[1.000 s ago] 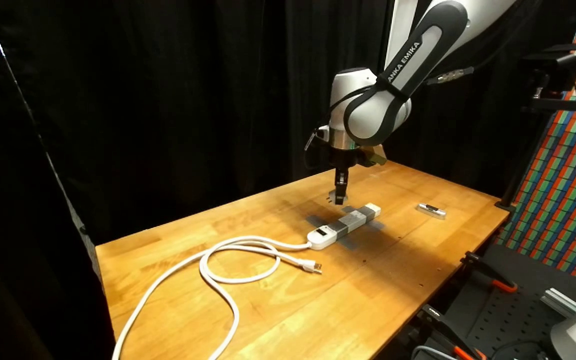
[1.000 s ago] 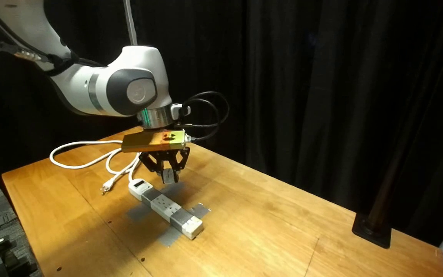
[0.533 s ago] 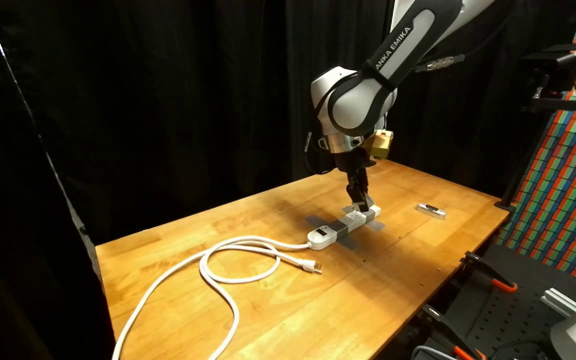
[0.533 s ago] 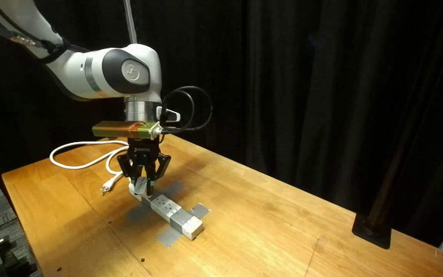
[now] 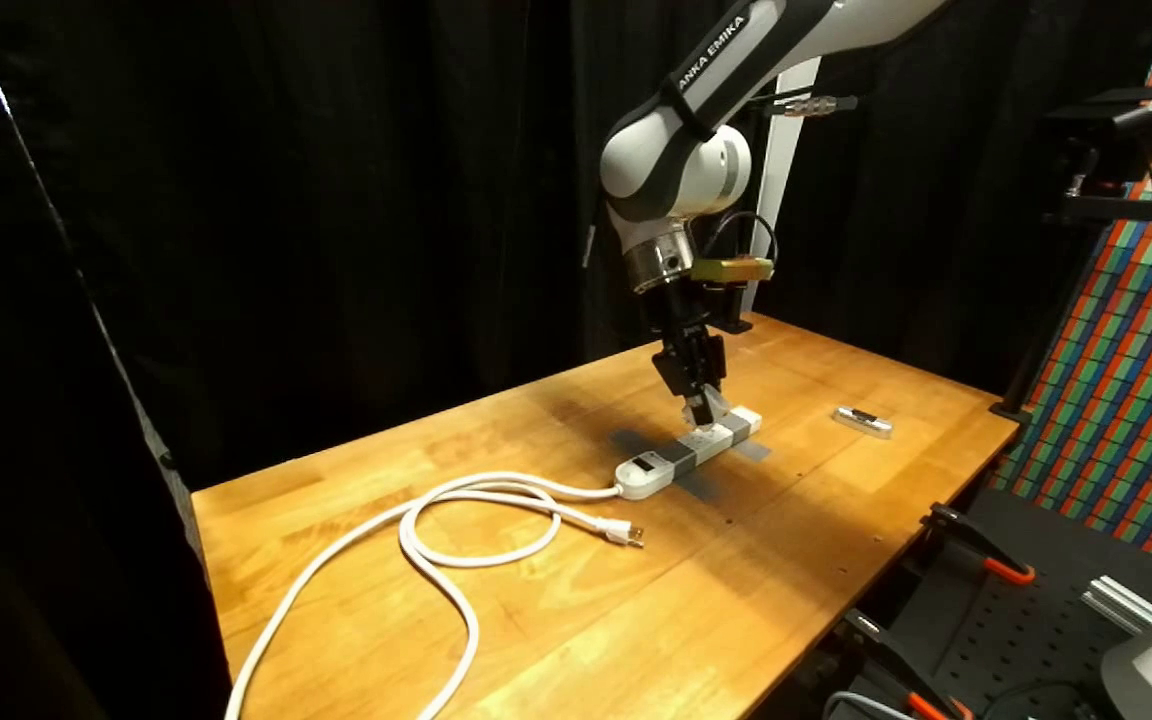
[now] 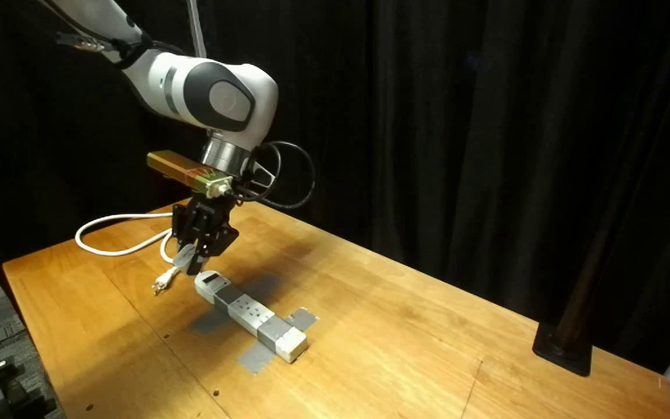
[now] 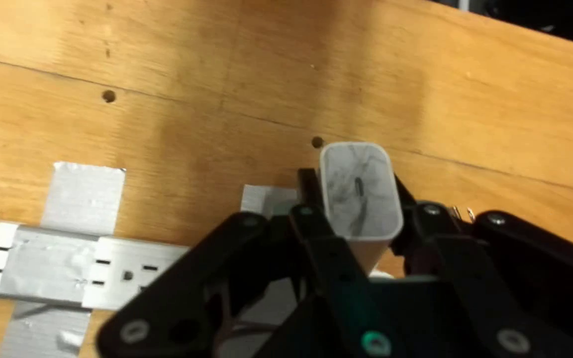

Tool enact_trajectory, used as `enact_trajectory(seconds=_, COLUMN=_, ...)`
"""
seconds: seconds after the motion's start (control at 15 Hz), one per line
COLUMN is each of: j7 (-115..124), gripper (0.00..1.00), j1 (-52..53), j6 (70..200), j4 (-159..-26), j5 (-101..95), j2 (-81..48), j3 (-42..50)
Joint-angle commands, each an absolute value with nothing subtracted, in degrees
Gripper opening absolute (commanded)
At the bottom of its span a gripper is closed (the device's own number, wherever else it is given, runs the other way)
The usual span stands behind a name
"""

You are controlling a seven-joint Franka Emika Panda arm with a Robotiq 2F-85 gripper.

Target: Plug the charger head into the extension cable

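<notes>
My gripper is shut on the small white boxy charger head, which also shows in the wrist view with a grey marbled end face and a small slot. Its prongs are hidden. The extension cable's white strip is taped to the table, with its cord end toward the back. It shows also in an exterior view and in the wrist view, with dark sockets at lower left. The gripper is tilted and holds the charger head in the air near the strip's cord end, apart from the sockets.
The white cord loops over the table, its own plug lying near the strip. A small thin object lies near the table's edge. Grey tape holds the strip. A black post base stands at a table edge.
The arm has moved and the wrist has turned, so the gripper is now tilted. In an exterior view the charger head has shifted left past the strip's cord end. The strip has not moved.
</notes>
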State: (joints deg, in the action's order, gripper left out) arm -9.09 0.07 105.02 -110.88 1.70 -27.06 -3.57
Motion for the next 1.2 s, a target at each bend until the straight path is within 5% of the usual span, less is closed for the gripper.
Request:
enact_trajectory(seconds=0.0, j7=-5.6, gripper=0.13, j1=-1.4, j6=105.3, j4=-103.3, j5=8.0, j2=-32.4, j3=-3.0)
enact_trajectory(seconds=1.13, j7=-0.6, gripper=0.13, j1=-5.0, j6=91.1, j4=-87.9, j5=9.0, j2=-45.1, j3=-0.2)
